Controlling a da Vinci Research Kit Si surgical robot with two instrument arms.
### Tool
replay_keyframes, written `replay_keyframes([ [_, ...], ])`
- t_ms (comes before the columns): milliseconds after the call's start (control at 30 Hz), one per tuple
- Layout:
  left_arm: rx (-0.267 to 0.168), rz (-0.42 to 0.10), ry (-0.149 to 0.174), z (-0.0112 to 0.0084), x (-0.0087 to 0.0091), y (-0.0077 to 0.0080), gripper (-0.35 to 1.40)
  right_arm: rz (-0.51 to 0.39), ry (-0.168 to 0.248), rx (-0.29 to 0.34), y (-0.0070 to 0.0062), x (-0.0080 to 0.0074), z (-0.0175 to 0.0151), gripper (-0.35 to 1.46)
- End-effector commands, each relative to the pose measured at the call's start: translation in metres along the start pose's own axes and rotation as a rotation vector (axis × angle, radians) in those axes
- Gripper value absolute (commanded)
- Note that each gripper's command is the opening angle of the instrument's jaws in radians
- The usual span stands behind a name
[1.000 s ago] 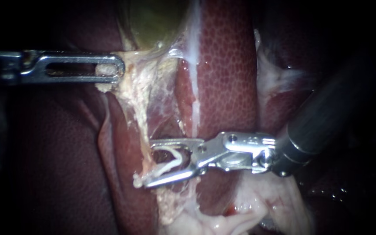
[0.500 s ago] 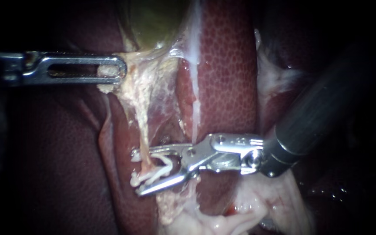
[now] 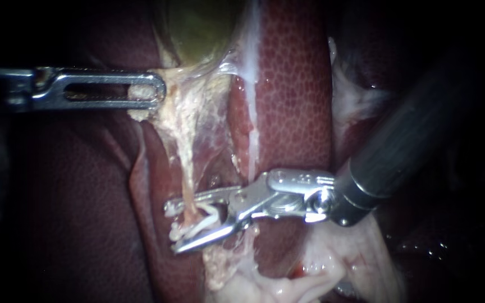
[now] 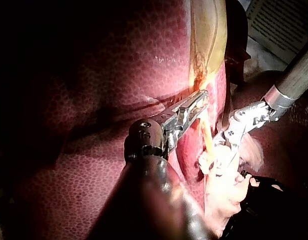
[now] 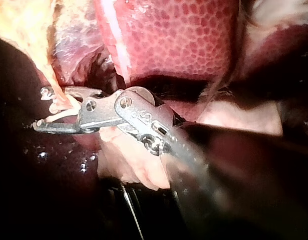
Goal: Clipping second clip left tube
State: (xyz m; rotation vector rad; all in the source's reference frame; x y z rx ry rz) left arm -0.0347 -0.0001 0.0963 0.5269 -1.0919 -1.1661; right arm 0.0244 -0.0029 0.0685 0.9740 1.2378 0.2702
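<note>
My left instrument (image 3: 154,91) comes in from the left, its slotted jaws shut on pale tissue just below the greenish gallbladder (image 3: 197,28). A thin pale tube (image 3: 185,177) runs down from there. The right instrument (image 3: 171,227) enters from the right, its jaws open with a white clip (image 3: 200,220) lying between them, and the tube passes through the gap. In the left wrist view the left instrument (image 4: 198,101) holds the tissue and the right instrument (image 4: 225,146) works beside it. The right wrist view shows the right instrument (image 5: 42,110) astride the pale tube (image 5: 61,104).
Dark red liver (image 3: 293,84) fills the background and both sides. Pale fatty tissue (image 3: 287,280) lies bunched below the right instrument. A white membrane strip (image 3: 249,67) runs down the liver beside the tube.
The right instrument has slid left so its jaws now straddle the tube, and the gap between them has narrowed a little. The left instrument has held still.
</note>
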Motion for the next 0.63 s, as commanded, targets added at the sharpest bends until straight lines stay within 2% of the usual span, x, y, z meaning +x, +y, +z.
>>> replay_keyframes([
  [33,0.000,0.000,0.000,0.0000,0.0000,0.0000,-0.35,-0.002,-0.006,-0.002,0.0000,0.0001,0.0000,-0.35],
  [633,0.000,0.000,0.000,0.0000,0.0000,0.0000,-0.35,0.002,-0.007,0.001,0.0002,-0.0002,-0.0001,-0.35],
])
